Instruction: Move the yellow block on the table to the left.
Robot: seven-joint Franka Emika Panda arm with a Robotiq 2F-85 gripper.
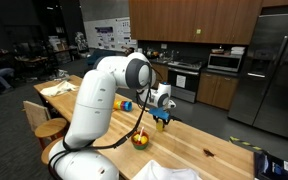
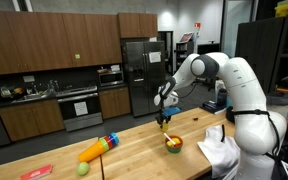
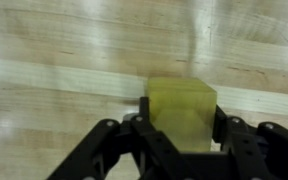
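Partly closed hand (image 3: 181, 112) gripping the yellow block (image 3: 182, 100), fingers (image 3: 230, 132) against both sides, seemingly raised above the table (image 3: 64, 60)

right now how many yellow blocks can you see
1. The yellow block is clamped between the fingers of the gripper, over the table. No other shows in either exterior view, though the arm could hide one that small.

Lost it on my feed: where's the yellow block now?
Wrist view: the yellow block is held in the gripper over the table; an exterior view shows the bowl nearby.
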